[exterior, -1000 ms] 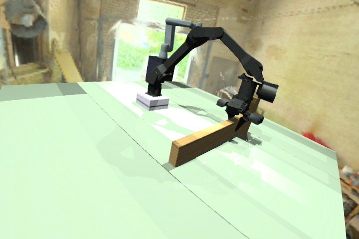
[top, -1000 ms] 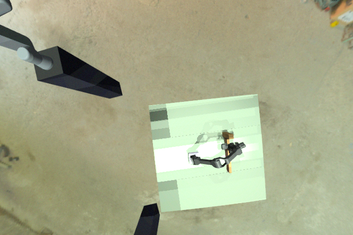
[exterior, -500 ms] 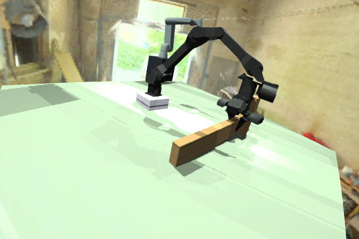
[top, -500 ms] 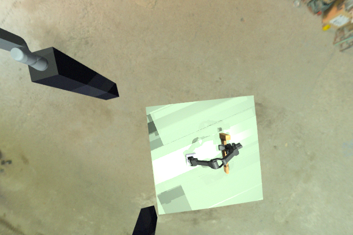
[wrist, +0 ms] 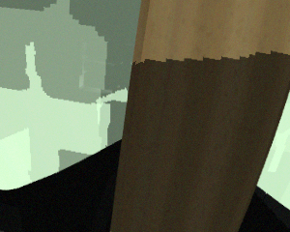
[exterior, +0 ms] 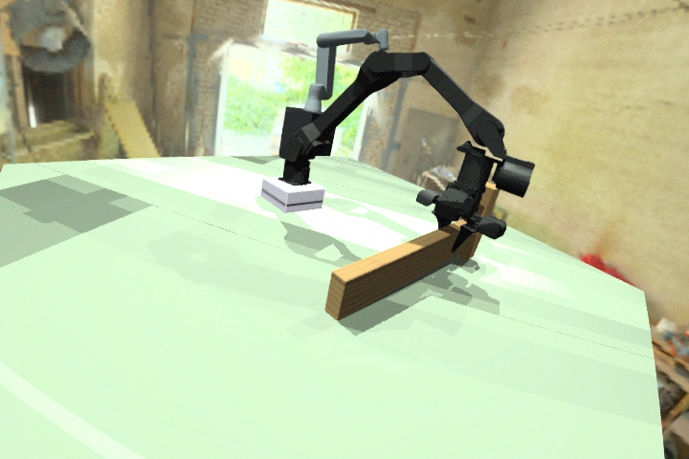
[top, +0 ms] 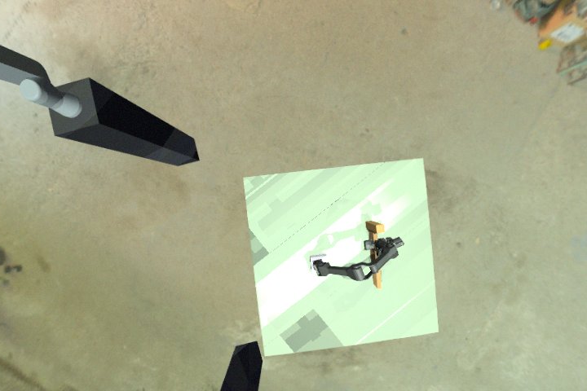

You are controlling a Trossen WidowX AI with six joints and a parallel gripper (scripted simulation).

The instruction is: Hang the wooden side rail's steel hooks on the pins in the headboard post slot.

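The wooden side rail [top: 377, 280] [exterior: 394, 271] [wrist: 198, 145] is a long light-brown bar, standing on its narrow edge. Its far end points toward the exterior camera, low over the table; whether it touches the table is not clear. The headboard post [top: 374, 226] [exterior: 486, 204] stands upright at the rail's other end, partly behind the gripper in the exterior view. My gripper [top: 374, 245] [exterior: 450, 232] [wrist: 166, 154] is shut on the rail near the post, pointing down with one finger on each side. The hooks, the pins and the slot are hidden, so whether the hooks sit on the pins cannot be told.
The pale green table [top: 405, 299] [exterior: 220, 379] carries the arm's white base block [exterior: 293, 198], to the left of the rail in the top view. The black arm arches from it over to the rail. Patchy shadows lie on the table around the rail.
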